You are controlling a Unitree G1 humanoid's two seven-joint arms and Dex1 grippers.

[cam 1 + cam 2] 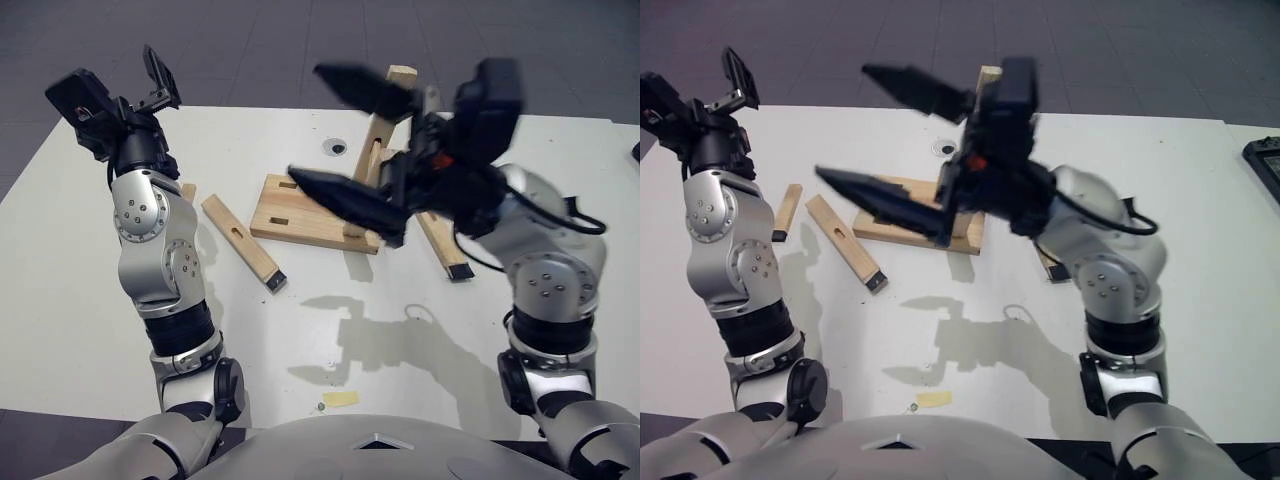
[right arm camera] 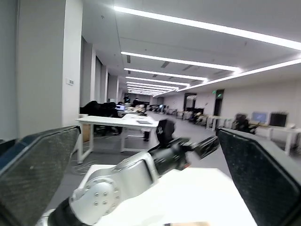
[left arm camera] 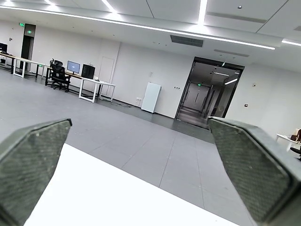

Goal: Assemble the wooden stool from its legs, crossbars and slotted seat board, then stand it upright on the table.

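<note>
The slotted seat board [image 1: 290,215] lies flat on the white table [image 1: 90,300] at mid-back. A wooden leg [image 1: 385,120] rises from its far right side, and another leg [image 1: 445,245] slants down to the right of it. A loose leg [image 1: 243,243] lies left of the board, with a short crossbar [image 1: 787,212] farther left. My right gripper [image 1: 305,121] hangs high above the board, open, with nothing between its fingers [image 2: 263,174]. Raised over the table's left side, my left gripper [image 1: 125,85] is open and empty, its pads [image 3: 254,165] spread wide.
A small round hole [image 1: 337,147] sits in the table behind the board. A yellow scrap [image 1: 340,398] lies near the front edge. A dark object [image 1: 1265,165] shows at the far right edge. The front half of the table is bare.
</note>
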